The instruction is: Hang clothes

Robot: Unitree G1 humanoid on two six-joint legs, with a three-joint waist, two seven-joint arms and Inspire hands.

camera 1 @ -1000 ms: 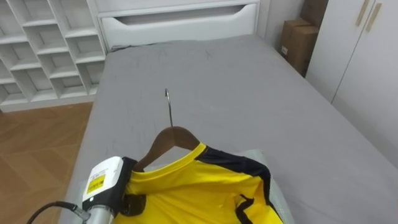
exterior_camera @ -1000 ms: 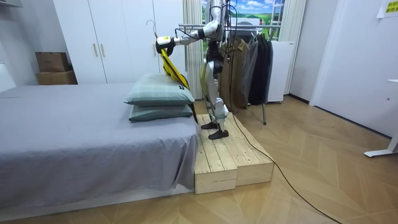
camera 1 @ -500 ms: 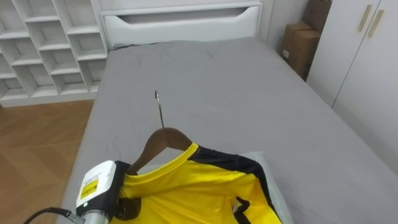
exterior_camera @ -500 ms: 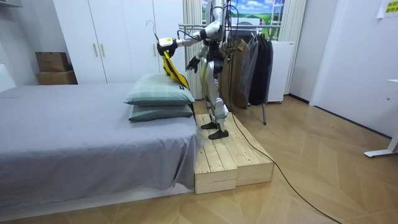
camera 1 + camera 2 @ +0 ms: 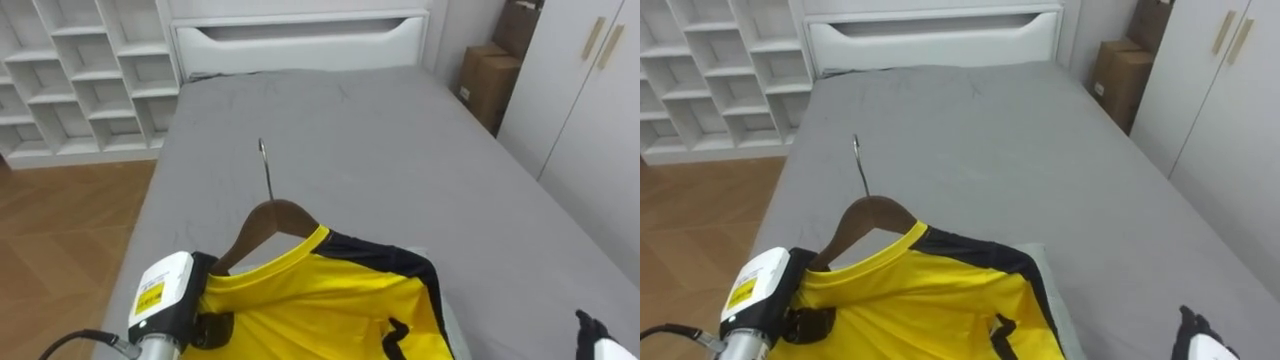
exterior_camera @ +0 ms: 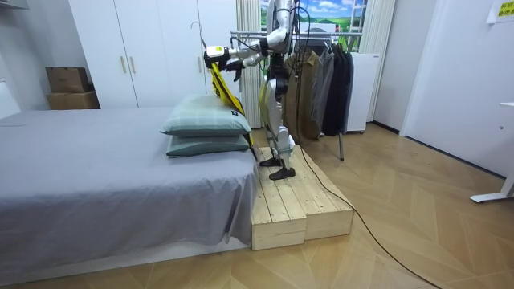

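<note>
**Right robot hand comes up to join the shirt**

I have the brown wooden hanger with its thin metal hook (image 5: pixel 268 222) held out over the grey bed (image 5: pixel 400 150), hook uppermost. The yellow shirt with black trim (image 5: pixel 320 300) is already on it, its collar at the hanger's neck and its body falling toward the near edge. My left robot hand (image 5: pixel 203 324) sits at the near left, dark fingers curled tight round the hanger's left shoulder, cloth and all.

In the last second the right robot hand (image 5: pixel 592 336) has entered the near right corner, where there was only bedding before. In the room view that arm hung low by the hip half a second ago and is now raised toward the shirt. Little of it shows, but it is fully open. The hanger itself has hardly shifted.

I read this as the start of a two-handed step, to steady or straighten the shirt before I carry it off. The robot stands on the pale wooden platform (image 6: pixel 297 209) beside the bed. The rack of dark clothes (image 6: pixel 321 80) stands just behind it, so a turn is still to come. I must take care not to tug the shirt off the hanger.
</note>
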